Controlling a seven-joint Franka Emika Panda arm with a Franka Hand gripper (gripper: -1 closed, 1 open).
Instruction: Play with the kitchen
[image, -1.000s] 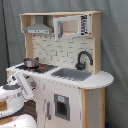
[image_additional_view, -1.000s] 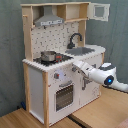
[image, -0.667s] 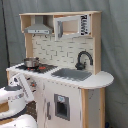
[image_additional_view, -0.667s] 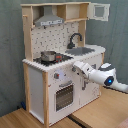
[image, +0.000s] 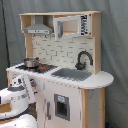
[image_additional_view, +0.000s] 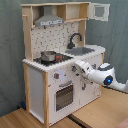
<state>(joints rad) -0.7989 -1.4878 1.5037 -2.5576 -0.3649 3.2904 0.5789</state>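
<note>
Your gripper sits against the front of the kitchen, just under the stovetop edge beside the knobs; whether the fingers are open or closed, you cannot tell. The kitchen stands on a wooden surface. Ease in slowly and squarely, so the pot stays put.

Matt white panels and pale wood on the kitchen, shiny metal pot

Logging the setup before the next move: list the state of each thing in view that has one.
White-and-pale-wood toy kitchen: upright.
Upper cabinet door: swung open.
Oven door: closed.
Small metal pot: upright on stovetop.
Black curved faucet: upright over grey sink.
White robot gripper: at the kitchen's front, by the counter edge.
</note>
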